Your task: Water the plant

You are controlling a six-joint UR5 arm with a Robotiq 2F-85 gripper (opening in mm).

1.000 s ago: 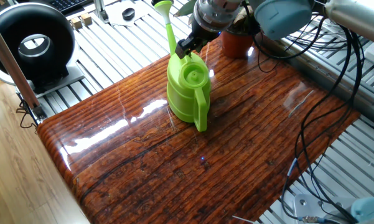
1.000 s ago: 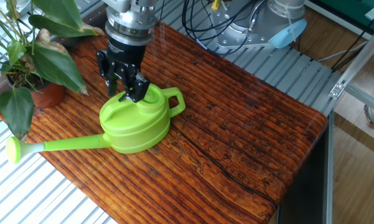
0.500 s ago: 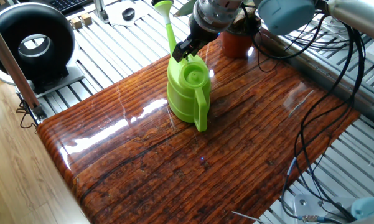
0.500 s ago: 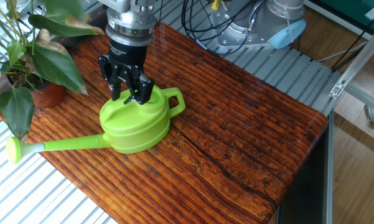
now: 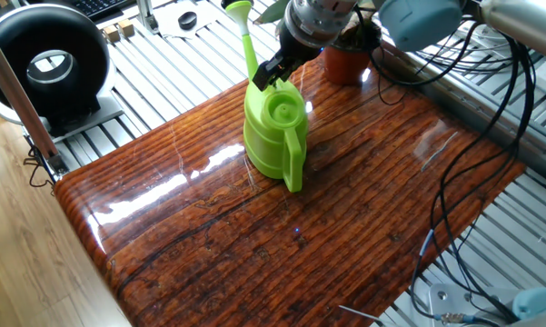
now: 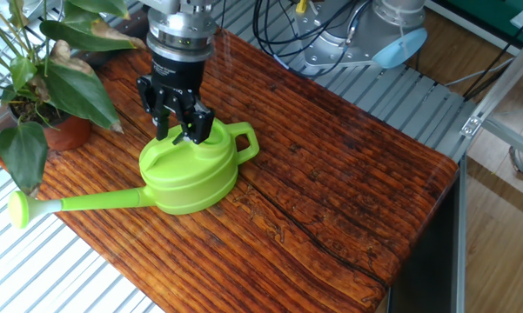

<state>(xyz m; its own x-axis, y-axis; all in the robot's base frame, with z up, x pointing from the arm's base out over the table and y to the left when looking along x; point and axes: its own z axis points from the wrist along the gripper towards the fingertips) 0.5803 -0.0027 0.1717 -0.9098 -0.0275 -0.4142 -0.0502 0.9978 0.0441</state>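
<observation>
The lime-green watering can (image 5: 274,132) stands upright on the wooden table (image 5: 345,209), handle toward the front, spout (image 5: 245,27) pointing to the back. In the other fixed view the can (image 6: 190,174) has its spout (image 6: 70,203) pointing left past the table edge. The plant, with broad dark green leaves in a terracotta pot (image 6: 65,132), stands left of the can; its pot (image 5: 345,62) shows behind the arm. My gripper (image 6: 179,135) points down just over the can's top, jaws apart and holding nothing. It also shows in both fixed views (image 5: 268,77).
A black ring-shaped device (image 5: 45,64) stands off the table at the far left. Black cables (image 5: 472,163) hang over the table's right side. Slatted metal frame (image 6: 113,269) surrounds the table. Small blocks (image 5: 118,30) lie at the back.
The gripper has stayed at the same height above the can's top since a second ago. The can and the plant have not moved.
</observation>
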